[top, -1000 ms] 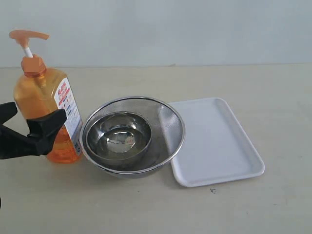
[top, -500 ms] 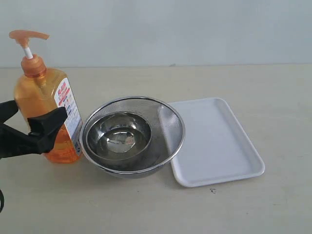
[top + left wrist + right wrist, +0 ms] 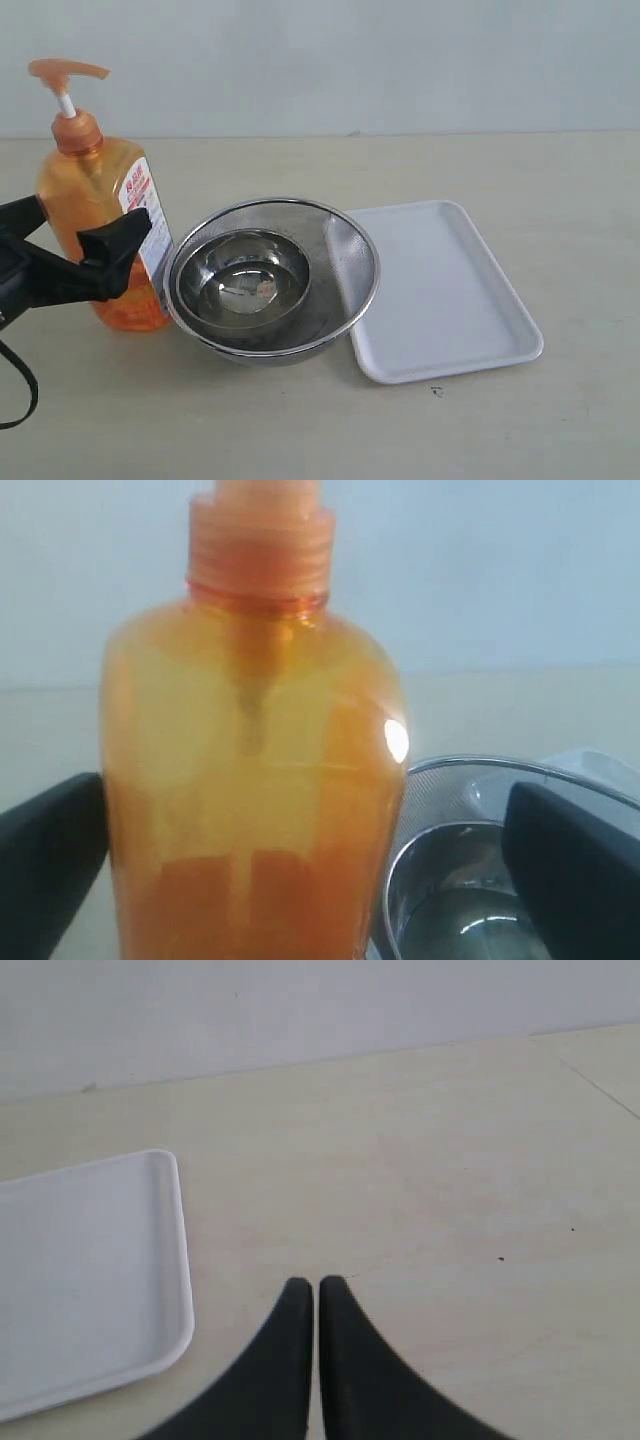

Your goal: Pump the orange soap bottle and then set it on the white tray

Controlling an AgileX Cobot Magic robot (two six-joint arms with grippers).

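the tall translucent orange plastic soap bottle with its orange pump head stands on the pale beige table at the left of the exterior frame. it is just beside the round steel mesh strainer bowl, which holds a smaller round polished steel bowl. whether bottle and strainer rim touch, i cannot tell. the flat white rectangular plastic tray lies right of centre, past the bowls.

the black left gripper is spread wide around the lower half of the bottle. in the left wrist view one finger sits right against the bottle wall, while the other shows a clear gap. the black right gripper is pinched together on nothing, well above the table.

likely trouble:
- uneven closing: the near finger may shove the bottle against the strainer rim before the far one arrives, tilting it.
- a low grip on a tall, smooth bottle could let it rock or slip when the pump is pressed from above.
- on the way to the tray, the bottle's base may clip the strainer if not lifted high enough.
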